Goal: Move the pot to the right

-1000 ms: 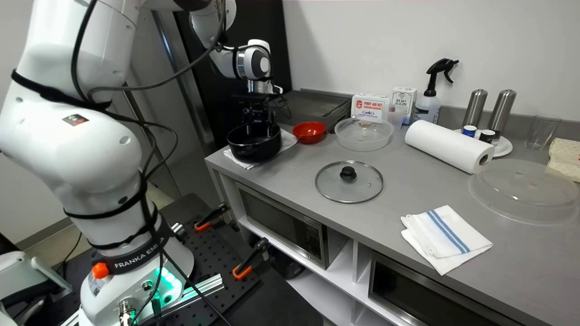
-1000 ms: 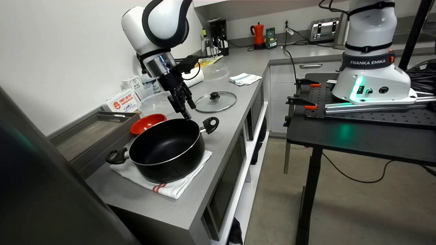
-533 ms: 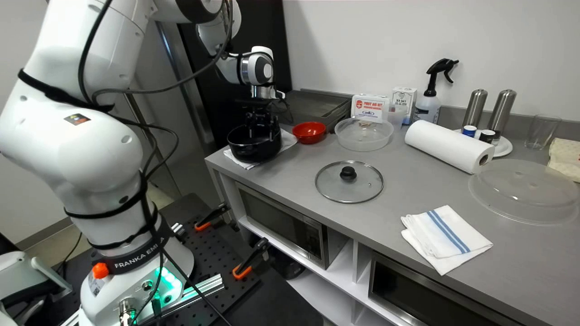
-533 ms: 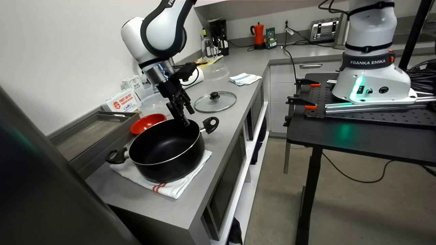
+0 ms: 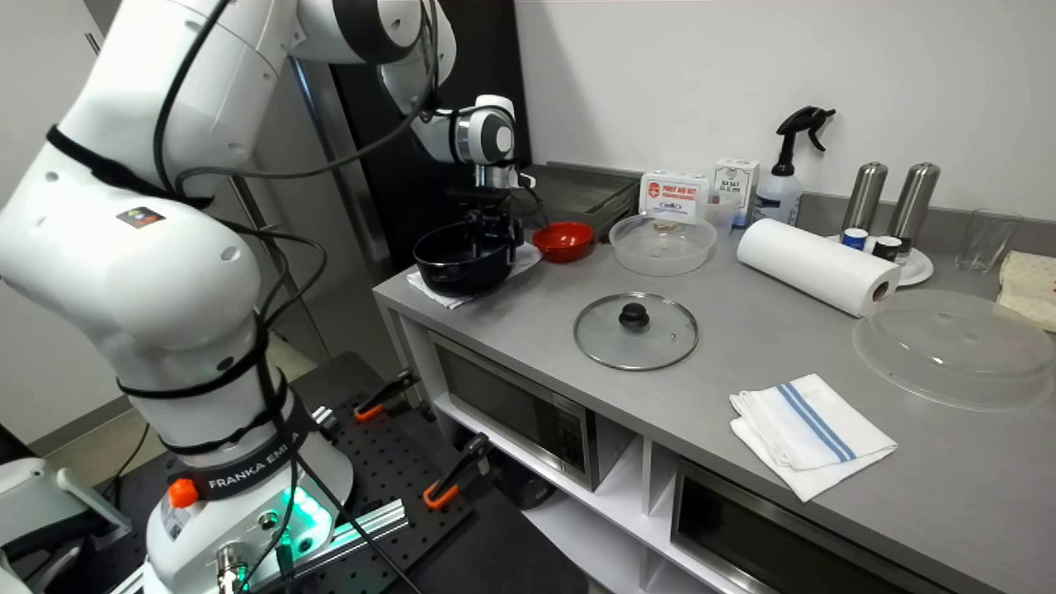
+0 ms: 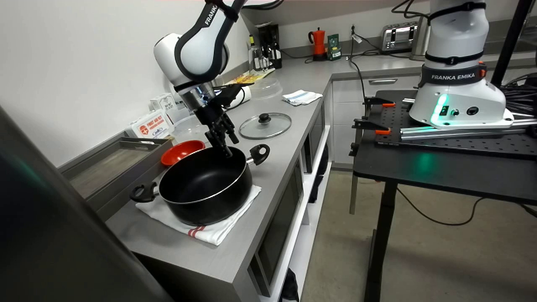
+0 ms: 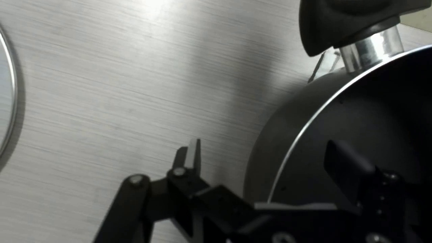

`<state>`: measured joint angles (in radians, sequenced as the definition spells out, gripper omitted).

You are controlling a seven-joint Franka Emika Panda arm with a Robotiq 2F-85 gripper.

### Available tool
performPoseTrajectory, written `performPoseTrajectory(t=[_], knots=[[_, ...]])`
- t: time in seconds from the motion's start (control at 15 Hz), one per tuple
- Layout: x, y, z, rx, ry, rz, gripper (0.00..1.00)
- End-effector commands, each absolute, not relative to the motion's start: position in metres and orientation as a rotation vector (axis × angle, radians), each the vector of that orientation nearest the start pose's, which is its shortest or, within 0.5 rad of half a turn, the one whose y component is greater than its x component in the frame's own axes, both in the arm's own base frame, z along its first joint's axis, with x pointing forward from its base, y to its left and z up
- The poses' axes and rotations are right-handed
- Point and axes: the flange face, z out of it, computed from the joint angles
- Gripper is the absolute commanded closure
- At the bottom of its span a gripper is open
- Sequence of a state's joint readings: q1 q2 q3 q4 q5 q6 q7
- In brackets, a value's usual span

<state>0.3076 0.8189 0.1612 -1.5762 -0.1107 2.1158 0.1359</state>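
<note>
Straddling the rim of the two-handled black pot (image 6: 205,186), the jaws stand spread, one finger (image 7: 349,168) over its bare interior. Lowering squarely before pinching should grip best; a one-sided lift may tilt it. The pot sits on a red-striped towel (image 6: 220,231) near the front corner of the bench (image 5: 726,338). A red bowl (image 5: 563,244) and clear bowl (image 5: 660,262) sit toward the back edge.

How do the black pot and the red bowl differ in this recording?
The black pot is wider and deeper than the red bowl. The pot has two side handles; the bowl shows none. The pot sits on a white towel, the bowl straight on the gray counter. Both are round and open-topped.
</note>
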Motion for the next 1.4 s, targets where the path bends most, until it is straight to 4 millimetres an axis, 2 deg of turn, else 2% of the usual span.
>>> performPoseTrajectory(t=[0.0, 0.53, 0.93, 1.33], knots=[[0.611, 0.292, 0.140, -3.106, -0.574, 0.400, 0.39], [0.617, 0.294, 0.144, -3.107, -0.566, 0.376, 0.98], [0.616, 0.297, 0.147, -3.104, -0.561, 0.374, 0.99], [0.616, 0.306, 0.160, -3.094, -0.560, 0.361, 0.99]])
